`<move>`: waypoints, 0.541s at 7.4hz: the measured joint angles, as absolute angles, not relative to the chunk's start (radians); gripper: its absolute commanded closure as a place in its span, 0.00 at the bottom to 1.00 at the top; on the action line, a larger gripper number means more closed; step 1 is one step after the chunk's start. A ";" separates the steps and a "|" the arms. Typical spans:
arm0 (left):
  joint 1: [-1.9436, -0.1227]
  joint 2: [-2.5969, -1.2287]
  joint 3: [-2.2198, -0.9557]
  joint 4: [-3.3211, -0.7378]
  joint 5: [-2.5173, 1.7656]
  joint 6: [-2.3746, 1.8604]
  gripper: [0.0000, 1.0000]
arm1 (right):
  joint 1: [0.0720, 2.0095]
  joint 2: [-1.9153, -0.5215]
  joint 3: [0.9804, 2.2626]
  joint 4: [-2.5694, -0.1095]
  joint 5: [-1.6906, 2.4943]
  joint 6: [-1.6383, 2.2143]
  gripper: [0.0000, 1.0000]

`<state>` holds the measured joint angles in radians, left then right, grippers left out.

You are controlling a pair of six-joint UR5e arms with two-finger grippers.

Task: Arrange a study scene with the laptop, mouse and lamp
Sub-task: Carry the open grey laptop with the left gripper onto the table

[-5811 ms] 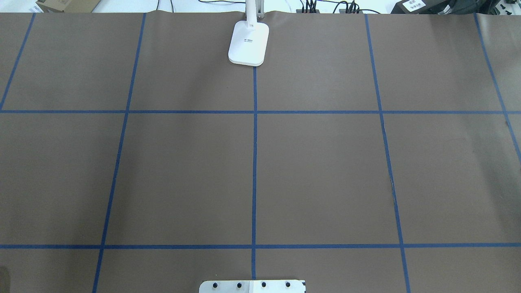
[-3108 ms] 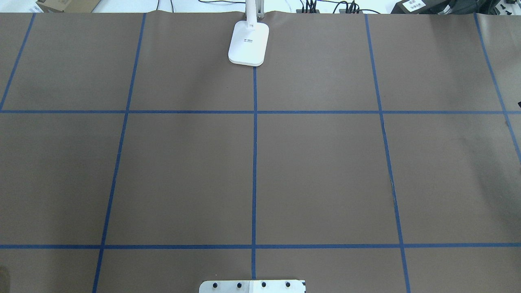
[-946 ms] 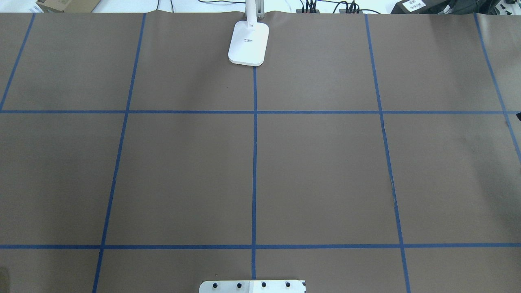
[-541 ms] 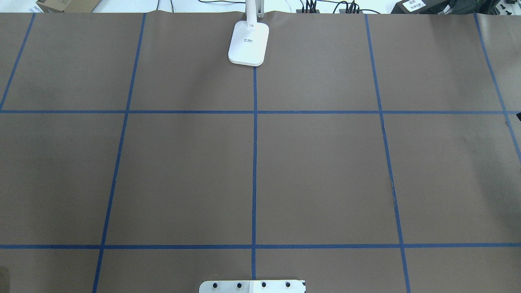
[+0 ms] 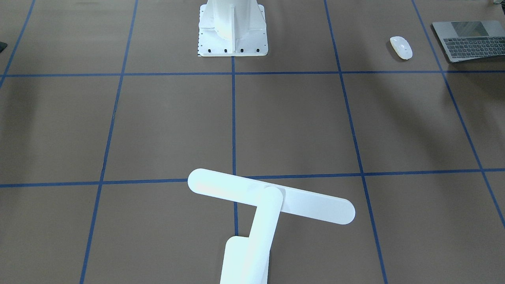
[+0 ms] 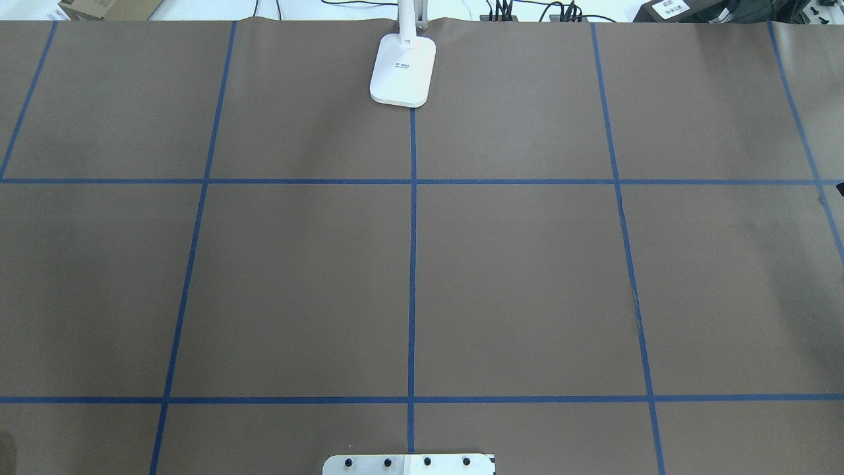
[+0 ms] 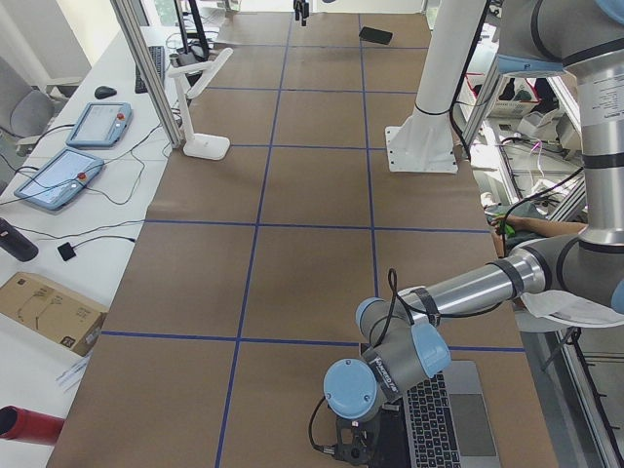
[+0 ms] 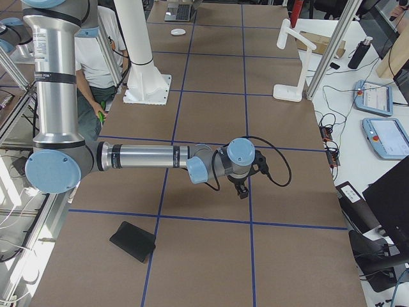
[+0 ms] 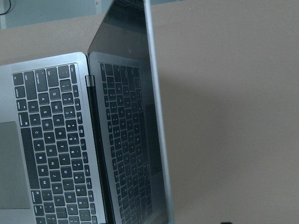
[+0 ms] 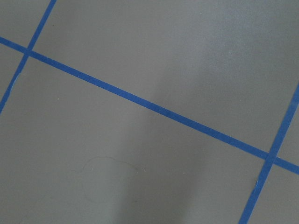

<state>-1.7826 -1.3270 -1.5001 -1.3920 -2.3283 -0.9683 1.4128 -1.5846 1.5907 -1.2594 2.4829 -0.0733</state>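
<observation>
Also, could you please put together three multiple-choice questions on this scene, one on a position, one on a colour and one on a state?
1. Relative to the laptop, the mouse lies:
A. on its keys
B. beside it on the table, apart from it
C. underneath it

2. The lamp is:
A. black
B. grey
C. white

3. The laptop is:
A. open
B. folded shut
C. standing on one edge

Answers:
1. B, since the front-facing view shows a strip of bare table between the mouse and the laptop.
2. C, since its bar head and slanting arm are white all over.
3. A, since its keys and trackpad show from above, and the left wrist view shows the screen raised off the keyboard.
</observation>
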 measured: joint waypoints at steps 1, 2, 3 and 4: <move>-1.782 -1.329 -1.502 -1.388 -2.328 -0.967 1.00 | 1.413 -1.585 1.591 -1.259 2.483 -0.073 0.01; -1.783 -1.330 -1.506 -1.384 -2.328 -0.966 1.00 | 1.413 -1.585 1.591 -1.259 2.483 -0.072 0.01; -1.783 -1.329 -1.515 -1.376 -2.329 -0.963 1.00 | 1.413 -1.585 1.590 -1.259 2.483 -0.072 0.01; -1.783 -1.329 -1.540 -1.349 -2.330 -0.955 1.00 | 1.413 -1.585 1.589 -1.259 2.483 -0.072 0.01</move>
<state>-1.7832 -1.3285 -1.5404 -1.3489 -2.3299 -0.9550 1.4128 -1.5846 1.5893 -1.2594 2.4835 -0.0721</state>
